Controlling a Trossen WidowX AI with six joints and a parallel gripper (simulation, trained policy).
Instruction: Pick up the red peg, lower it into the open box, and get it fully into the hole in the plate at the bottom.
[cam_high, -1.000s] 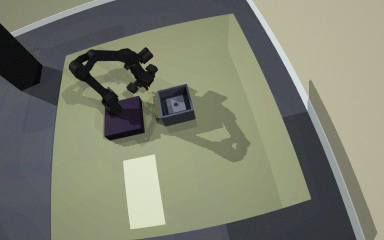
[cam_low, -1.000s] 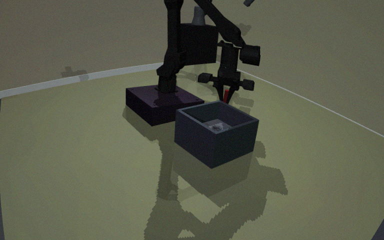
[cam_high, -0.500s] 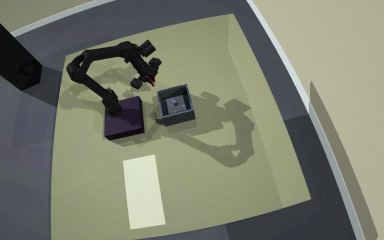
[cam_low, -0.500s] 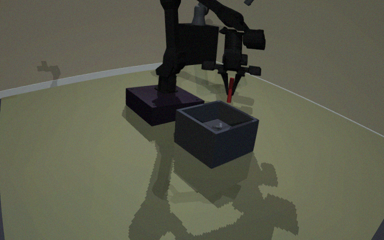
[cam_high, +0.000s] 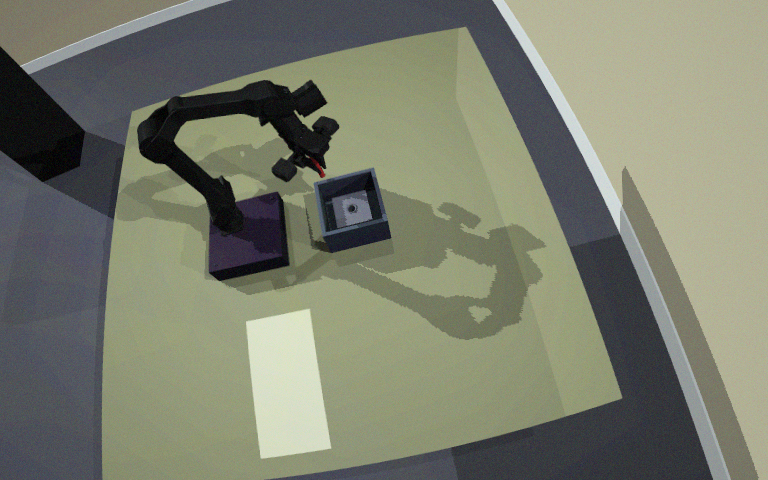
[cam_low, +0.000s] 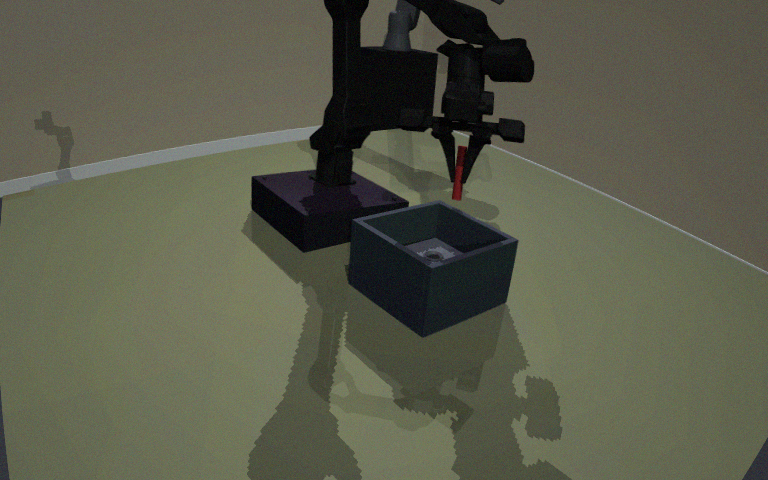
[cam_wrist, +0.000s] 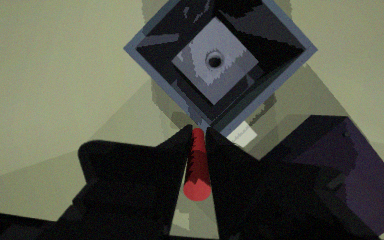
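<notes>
"Red first: how many pegs do you see?"

"One red peg (cam_high: 317, 166) (cam_low: 459, 172) (cam_wrist: 197, 167). There's one gripper (cam_high: 317, 165) (cam_low: 459, 181) (cam_wrist: 198, 130) too, with two fingers clenched on the peg, one on each side."

"And the rest?"

"One open box (cam_high: 359, 236) (cam_low: 390, 277) (cam_wrist: 131, 48), blue-grey, with four walls. One light plate (cam_high: 364, 213) (cam_low: 433, 245) (cam_wrist: 195, 60) lies on its bottom, with one round hole (cam_high: 352, 208) (cam_low: 434, 256) (cam_wrist: 214, 61) in the middle."

"What else is around?"

"One black arm (cam_high: 220, 107) (cam_low: 344, 56) stands on one dark purple base (cam_high: 257, 257) (cam_low: 283, 209) (cam_wrist: 367, 165), near the box. The top view shows one pale rectangle (cam_high: 288, 384) on the table as well, and a big black block (cam_high: 42, 124) off at the edge."

"Is anything in the peg's way?"

"The box wall. The peg is up in the air, higher than the rim and near one corner, not lined up with the hole. The corner of the rim lies between them."

"Which way does it point?"

"Its long axis is close to upright but tilted. In the exterior view the top leans slightly right and the lower end slightly left. Both ends show past the fingers' grip, and the lower one points down."

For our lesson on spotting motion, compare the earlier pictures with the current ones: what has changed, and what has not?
The gripper, shut on the red peg, has risen, carrying the peg up with it; the peg's lower end now shows above the box's rim. Nothing was let go. The open box and the arm's dark base stayed put.
</notes>
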